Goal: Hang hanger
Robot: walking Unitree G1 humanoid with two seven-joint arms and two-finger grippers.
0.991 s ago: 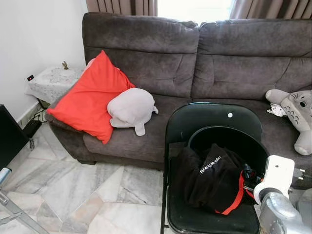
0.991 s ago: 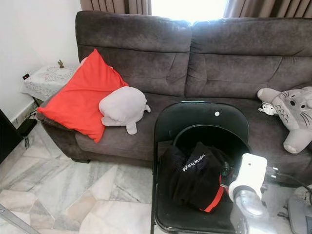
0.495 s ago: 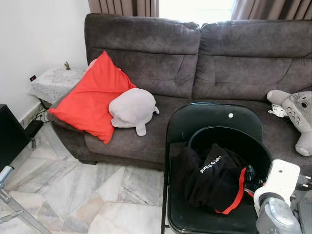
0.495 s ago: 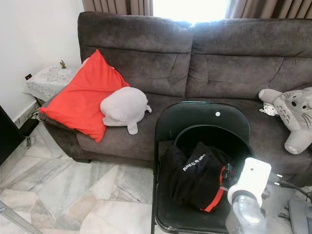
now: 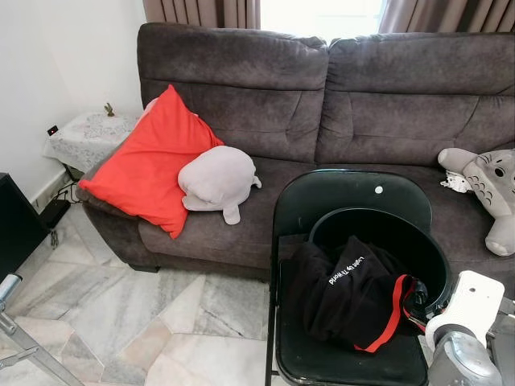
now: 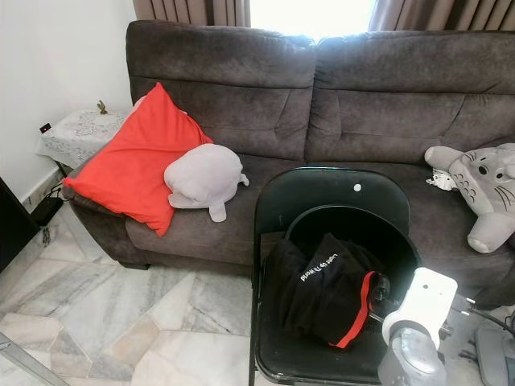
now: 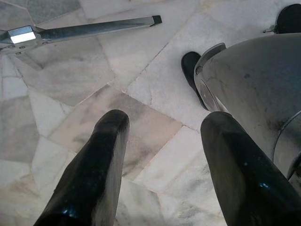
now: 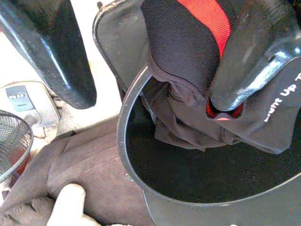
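Right gripper (image 8: 150, 61) spread wide, straddling black garment (image 5: 350, 293) in bucket (image 5: 438, 265) at four o'clock; may snag cloth, missing any hanger.

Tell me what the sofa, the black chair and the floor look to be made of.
Sofa: dark brown, matte, suede-like fabric with a soft nap and stitched seams. Black chair: smooth and glossy with window reflections, probably painted metal or hard plastic. Floor: polished stone-look tiles, pale grey-beige with veining, likely marble.

Plush matt sofa (image 5: 322, 96), glossy black chair (image 5: 346, 201), polished marble floor (image 5: 121, 314), cloth garment (image 5: 350, 293)
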